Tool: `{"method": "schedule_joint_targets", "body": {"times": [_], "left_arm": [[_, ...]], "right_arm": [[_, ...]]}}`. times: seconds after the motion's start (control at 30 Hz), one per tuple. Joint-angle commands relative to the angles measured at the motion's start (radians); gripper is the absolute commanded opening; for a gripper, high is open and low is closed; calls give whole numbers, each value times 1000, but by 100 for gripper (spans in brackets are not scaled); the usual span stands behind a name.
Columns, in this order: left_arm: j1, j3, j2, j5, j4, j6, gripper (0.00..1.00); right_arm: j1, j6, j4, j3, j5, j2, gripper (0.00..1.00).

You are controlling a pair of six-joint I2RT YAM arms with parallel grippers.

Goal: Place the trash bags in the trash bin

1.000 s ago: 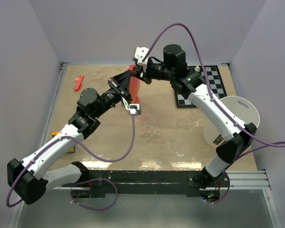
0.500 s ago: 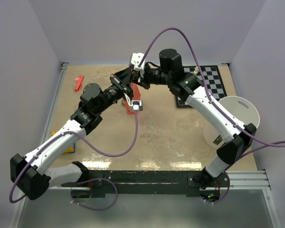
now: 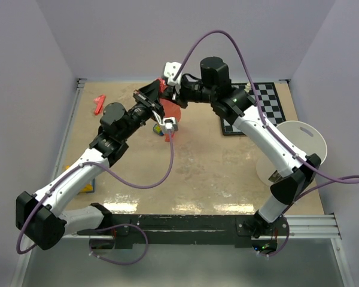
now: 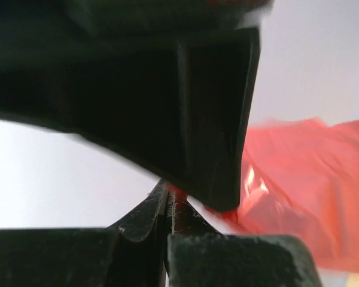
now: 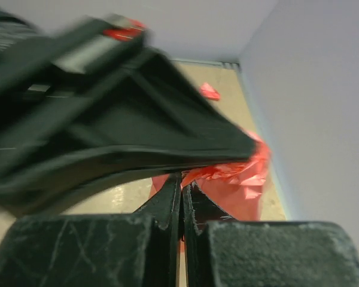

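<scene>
The thin red-pink trash bag [image 3: 169, 112] hangs in the air at the back middle, held between both grippers. My left gripper [image 3: 157, 94] is shut on the bag's edge; the film [image 4: 299, 185] spreads to the right in the left wrist view. My right gripper [image 3: 167, 89] is shut on the bag too, right beside the left one; the crumpled film [image 5: 236, 176] hangs past its fingertips. The white trash bin [image 3: 290, 152] stands upright at the right edge, partly behind the right arm.
A black-and-white checkerboard [image 3: 269, 104] lies at the back right. A small solid red piece [image 3: 98, 104] lies at the back left. A yellow object [image 3: 88, 186] shows under the left arm near the left edge.
Both grippers have drawn close together at the back. The bag still hangs about as low as a second ago. The left arm has stretched further back.
</scene>
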Motion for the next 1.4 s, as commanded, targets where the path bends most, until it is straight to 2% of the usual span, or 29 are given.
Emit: {"method": "schedule_joint_targets", "body": {"times": [0.0, 0.07, 0.23, 0.37, 0.47, 0.57, 0.67, 0.83, 0.97, 1.17, 1.27, 1.37], "left_arm": [[30, 2, -16, -17, 106, -137, 0], [29, 1, -57, 36, 45, -185, 0], [18, -79, -171, 168, -69, -164, 0], [25, -176, -189, 204, 76, -123, 0], [42, -187, -130, 211, 175, -124, 0], [50, -182, -56, 194, 268, -120, 0], [52, -162, -13, 188, 325, -126, 0], [52, -138, -89, 270, 218, -110, 0], [53, -110, -108, 242, 109, -87, 0], [58, -111, -73, 254, 69, -81, 0], [44, -108, -68, 262, -3, -32, 0], [35, -104, -48, 209, -5, -1, 0]], "right_arm": [[40, -70, -70, 30, -78, -46, 0], [14, -65, -67, 49, -75, -18, 0], [-84, 49, -16, 128, -90, 74, 0], [-88, 12, -186, 253, -238, 137, 0], [-43, -55, -343, 264, -337, 140, 0], [-28, -21, -293, 199, -322, 87, 0], [-31, -49, -325, 228, -280, 111, 0], [-40, -15, -216, 122, -46, 108, 0], [-49, 8, -198, 126, -38, 93, 0], [-28, 51, -161, 153, -38, 57, 0], [-28, 5, -179, 184, -13, 82, 0], [1, -38, -228, 213, -50, 82, 0]]}}
